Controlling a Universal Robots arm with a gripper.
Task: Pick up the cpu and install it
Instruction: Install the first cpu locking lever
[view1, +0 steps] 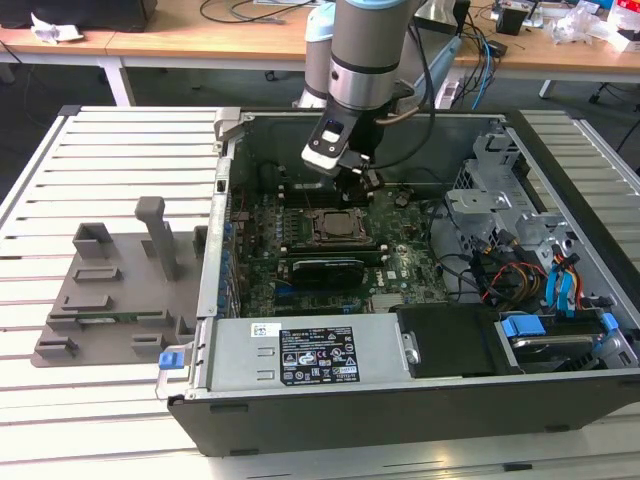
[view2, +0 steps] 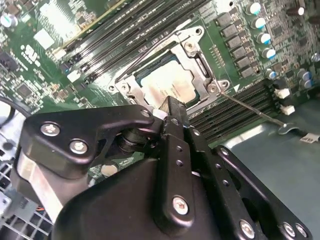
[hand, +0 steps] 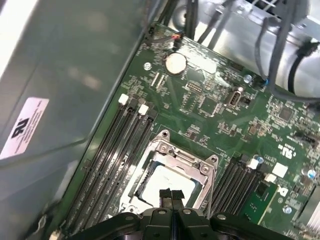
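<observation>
End effector (hand: 171, 195), pressed together, hung just over the cpu (hand: 167, 180) in its socket (hand: 165, 147); one nudge could have skewed it, bending pins.

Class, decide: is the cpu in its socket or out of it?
In: the cpu lies flat inside the socket frame, under the claw.

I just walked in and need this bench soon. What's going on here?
A robot arm is reaching into an open computer case. Its gripper, fingers together and holding nothing, hangs close over the motherboard's socket. The cpu already lies in the socket, silver top up. A grey fixture sits on the table at the case's left in the exterior view.
</observation>
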